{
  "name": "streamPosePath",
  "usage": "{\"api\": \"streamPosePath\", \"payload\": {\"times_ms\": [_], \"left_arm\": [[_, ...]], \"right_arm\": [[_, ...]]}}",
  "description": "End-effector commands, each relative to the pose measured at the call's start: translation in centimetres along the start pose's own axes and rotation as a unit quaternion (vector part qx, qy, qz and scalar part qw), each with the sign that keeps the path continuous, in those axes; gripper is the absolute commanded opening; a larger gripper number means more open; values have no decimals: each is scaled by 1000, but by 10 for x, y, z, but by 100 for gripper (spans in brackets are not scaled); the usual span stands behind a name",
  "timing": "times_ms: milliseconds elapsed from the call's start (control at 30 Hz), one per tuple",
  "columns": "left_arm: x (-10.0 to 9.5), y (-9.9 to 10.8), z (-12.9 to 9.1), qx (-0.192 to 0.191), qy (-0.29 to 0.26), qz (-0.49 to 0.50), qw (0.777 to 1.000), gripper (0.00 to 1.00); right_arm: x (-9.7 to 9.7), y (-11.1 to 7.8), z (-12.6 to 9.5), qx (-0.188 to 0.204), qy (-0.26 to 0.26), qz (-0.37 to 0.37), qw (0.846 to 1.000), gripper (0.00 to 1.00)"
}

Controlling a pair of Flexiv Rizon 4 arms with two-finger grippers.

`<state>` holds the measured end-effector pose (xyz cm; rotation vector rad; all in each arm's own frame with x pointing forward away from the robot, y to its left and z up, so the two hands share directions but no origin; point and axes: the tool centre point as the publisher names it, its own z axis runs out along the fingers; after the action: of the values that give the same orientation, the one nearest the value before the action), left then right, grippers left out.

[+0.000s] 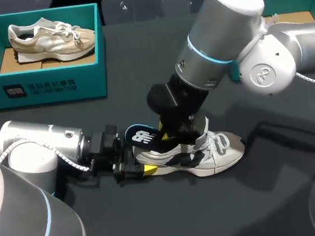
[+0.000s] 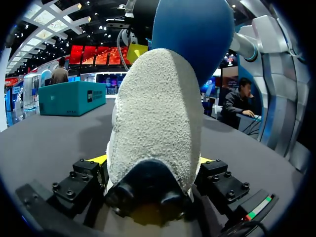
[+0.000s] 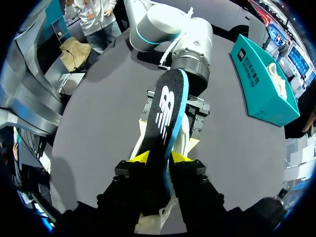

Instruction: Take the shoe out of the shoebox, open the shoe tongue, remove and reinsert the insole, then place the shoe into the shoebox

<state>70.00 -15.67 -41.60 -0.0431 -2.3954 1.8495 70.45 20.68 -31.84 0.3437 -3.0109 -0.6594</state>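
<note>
Dark grey table (image 1: pixel 140 58): white shoe (image 1: pixel 217 152) near centre, heel clamped by left gripper (image 1: pixel 140 166); black insole (image 3: pixel 165 123) rising from it, pinched by right gripper (image 3: pixel 160 157); teal shoebox (image 1: pixel 47 87) far left, holding beige shoe (image 1: pixel 48 39)

Two silver arms, black wrists.
Left arm (image 1: pixel 36 145) at eight o'clock and right arm (image 1: pixel 233 36) at two o'clock wear rounded silver shells with pale blue joint rings; black screwed finger blocks (image 2: pixel 224 185), yellow fingertips (image 3: pixel 139 157), a possibly braided white cable (image 1: pixel 66 159).
</note>
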Motion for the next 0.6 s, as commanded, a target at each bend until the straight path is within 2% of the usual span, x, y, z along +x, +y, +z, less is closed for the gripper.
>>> {"api": "streamPosePath", "payload": {"times_ms": [33, 467, 600], "left_arm": [[-2, 2, 0, -1, 0, 0, 1000, 0], [-2, 2, 0, -1, 0, 0, 1000, 0], [-2, 2, 0, -1, 0, 0, 1000, 0]], "right_arm": [[0, -2, -2, -7, 5, 10, 1000, 35], [-5, 0, -10, -47, 48, 76, 995, 35], [-6, 1, -12, -54, 59, 92, 993, 38]]}}
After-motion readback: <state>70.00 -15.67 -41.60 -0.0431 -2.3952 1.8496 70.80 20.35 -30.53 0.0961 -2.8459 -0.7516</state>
